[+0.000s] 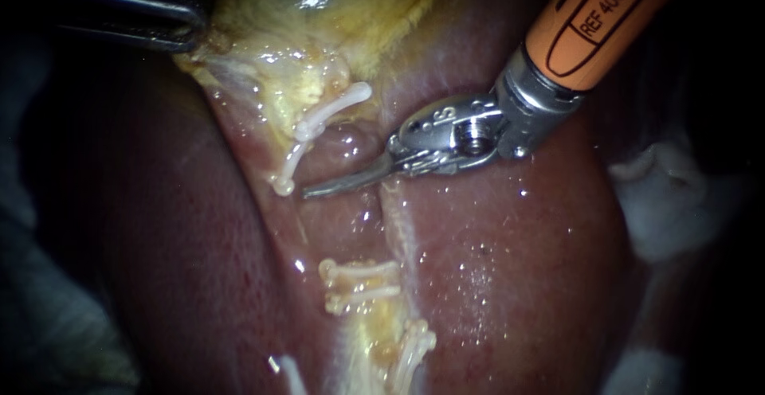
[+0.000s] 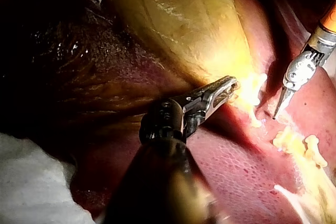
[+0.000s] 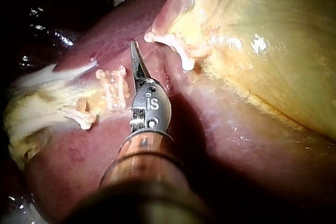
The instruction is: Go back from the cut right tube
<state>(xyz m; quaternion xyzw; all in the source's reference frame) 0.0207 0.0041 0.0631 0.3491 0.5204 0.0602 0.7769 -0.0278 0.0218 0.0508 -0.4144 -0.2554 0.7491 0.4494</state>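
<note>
White upper clips (image 1: 319,124) close one end of the cut tube just under the gallbladder (image 1: 319,21). Lower clips (image 1: 358,279) close its other end (image 1: 368,327), and bare liver (image 1: 510,267) shows in the gap between. The right instrument (image 1: 319,189) lies just beside the upper clips, its blades pressed together and holding nothing. Well apart, the left instrument (image 1: 187,35) has its jaws clamped on the gallbladder's edge.

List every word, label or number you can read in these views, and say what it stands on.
On the right instrument, orange shaft: a printed label, not read off here because it is an instrument mark.
On its metal wrist: a stamped mark, likewise not read off.
On the left instrument, clips, gallbladder, liver and gauze: no text.
</note>
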